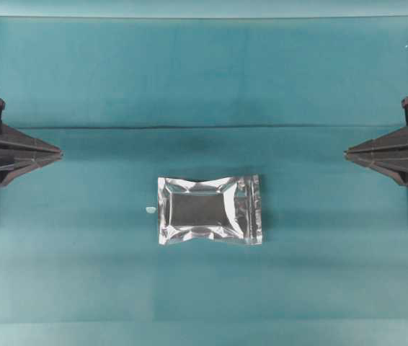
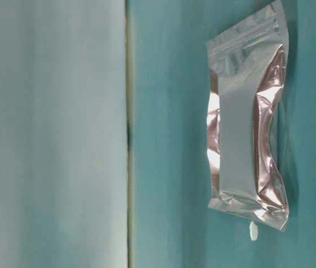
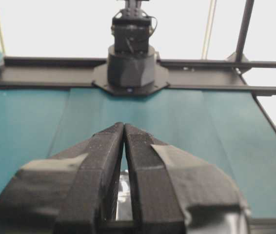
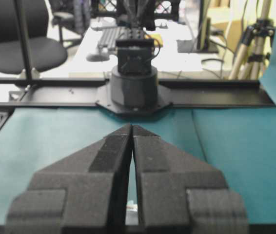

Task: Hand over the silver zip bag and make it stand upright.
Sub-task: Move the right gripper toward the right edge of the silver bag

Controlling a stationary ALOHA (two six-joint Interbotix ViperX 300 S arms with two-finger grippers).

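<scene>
Teal cloth-covered table (image 1: 81, 274) spans the whole work area; a seam or fold runs across it toward the far edge.

Left gripper (image 1: 58, 153) parked at the left edge of the table, pointing inward. Its wrist view shows the two taped fingers (image 3: 104, 161) pressed tip to tip, nothing between them. Right gripper (image 1: 348, 152) mirrors it at the right edge, jaws likewise closed together and empty. Both look like rest poses: clear of the middle, leaving the bag free for either arm.

Silver zip bag (image 1: 210, 210) lies flat near the centre of the table, a little toward the near edge, well apart from both grippers. Long axis runs left to right; the zip-seal band sits at its right end, the darker panel faces up. The foil is puffed and crinkled at the edges, so a raised rim is likely the easiest place to pinch. My guess: nothing of the task has begun, since the bag is neither lifted nor upright.

Small pale fleck (image 1: 150, 210) on the cloth just beside the bag's left end; cannot tell what it is.
</scene>
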